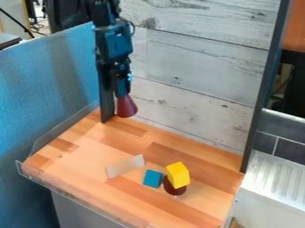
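The pincer [122,92] was apparently clamped on the dark red cone [126,107] near the back of the desk [83,156]; a steady hold, wide end down, clear of the yellow block [178,175], suited it.

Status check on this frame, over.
Gripper at back left, jaws closed on maroon cone, wide end down. Yellow block atop dark red piece; blue block beside, pale strip nearby.
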Controlling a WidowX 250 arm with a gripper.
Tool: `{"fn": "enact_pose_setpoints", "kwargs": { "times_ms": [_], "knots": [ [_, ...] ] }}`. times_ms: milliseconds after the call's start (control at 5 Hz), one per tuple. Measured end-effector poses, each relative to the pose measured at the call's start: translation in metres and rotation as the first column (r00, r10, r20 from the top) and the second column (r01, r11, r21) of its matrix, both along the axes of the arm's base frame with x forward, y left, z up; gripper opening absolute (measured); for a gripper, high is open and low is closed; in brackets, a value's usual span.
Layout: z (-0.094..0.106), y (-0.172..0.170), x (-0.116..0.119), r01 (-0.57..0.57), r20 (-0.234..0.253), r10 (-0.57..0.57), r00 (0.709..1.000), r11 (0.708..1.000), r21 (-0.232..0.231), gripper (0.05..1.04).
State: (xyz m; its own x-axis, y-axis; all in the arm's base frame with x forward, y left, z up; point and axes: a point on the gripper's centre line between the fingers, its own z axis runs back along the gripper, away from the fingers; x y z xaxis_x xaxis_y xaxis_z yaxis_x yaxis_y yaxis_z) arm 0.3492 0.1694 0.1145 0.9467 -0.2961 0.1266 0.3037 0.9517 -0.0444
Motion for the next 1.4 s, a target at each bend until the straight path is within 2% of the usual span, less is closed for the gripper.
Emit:
{"fn": "enact_pose_setpoints", "kwargs": {
  "times_ms": [400,600,800,1000,1200,1400],
  "knots": [
    [-0.037,0.034,0.021,-0.128,-0.033,0.128,0.991,0.992,0.002,0.580],
    [-0.053,0.042,0.029,-0.150,-0.027,0.151,0.988,0.988,0.024,0.580],
    [-0.081,0.047,0.039,-0.096,-0.059,0.096,0.994,0.995,0.010,0.580],
    [-0.104,0.056,0.051,-0.068,-0.131,0.062,0.989,0.997,-0.041,0.580],
    [-0.116,0.070,0.060,-0.047,-0.144,0.032,0.989,0.994,-0.101,0.580],
    [-0.117,0.072,0.065,0.005,-0.146,-0.025,0.989,0.991,-0.133,0.646]
  ]
}}
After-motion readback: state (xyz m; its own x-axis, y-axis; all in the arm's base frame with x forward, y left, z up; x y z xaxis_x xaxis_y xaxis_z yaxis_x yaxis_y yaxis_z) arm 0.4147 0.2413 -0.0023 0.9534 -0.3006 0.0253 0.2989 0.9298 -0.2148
